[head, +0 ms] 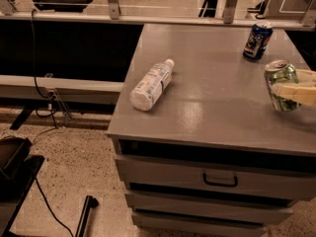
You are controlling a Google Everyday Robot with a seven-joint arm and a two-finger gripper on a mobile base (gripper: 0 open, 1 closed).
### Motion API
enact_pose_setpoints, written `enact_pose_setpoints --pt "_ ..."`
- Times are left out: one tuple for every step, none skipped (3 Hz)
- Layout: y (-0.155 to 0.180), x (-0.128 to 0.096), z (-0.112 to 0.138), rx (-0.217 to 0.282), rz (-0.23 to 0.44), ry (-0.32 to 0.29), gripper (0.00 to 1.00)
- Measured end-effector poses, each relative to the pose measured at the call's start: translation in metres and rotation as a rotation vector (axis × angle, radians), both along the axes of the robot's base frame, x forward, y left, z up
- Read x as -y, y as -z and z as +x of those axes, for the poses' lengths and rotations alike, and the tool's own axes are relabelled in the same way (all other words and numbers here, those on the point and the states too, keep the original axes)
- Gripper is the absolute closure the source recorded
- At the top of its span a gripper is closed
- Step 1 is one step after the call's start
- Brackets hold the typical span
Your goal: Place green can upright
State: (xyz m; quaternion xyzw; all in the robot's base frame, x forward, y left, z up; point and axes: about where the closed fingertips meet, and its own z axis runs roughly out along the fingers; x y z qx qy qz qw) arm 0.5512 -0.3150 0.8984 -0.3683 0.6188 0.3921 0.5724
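Here the gripper (292, 86), jaws clamped on the green can (277, 75), holds it upright, apparently just above the cabinet (207, 107), for placing.

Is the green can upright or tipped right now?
Upright: the green can has its silver top facing up, clasped by the gripper at the table edge.

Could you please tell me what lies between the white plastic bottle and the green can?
In the camera view, only bare grey tabletop separates the white plastic bottle from the green can, which the gripper clasps at the right edge.
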Motion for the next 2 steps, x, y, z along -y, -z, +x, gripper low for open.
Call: enact_pose_setpoints --pt "0.0021 0.0115 -0.0062 -0.009 0.038 0.017 1.00" --pt "0.0058 0.0182 -0.0091 -0.018 0.078 0.017 1.00"
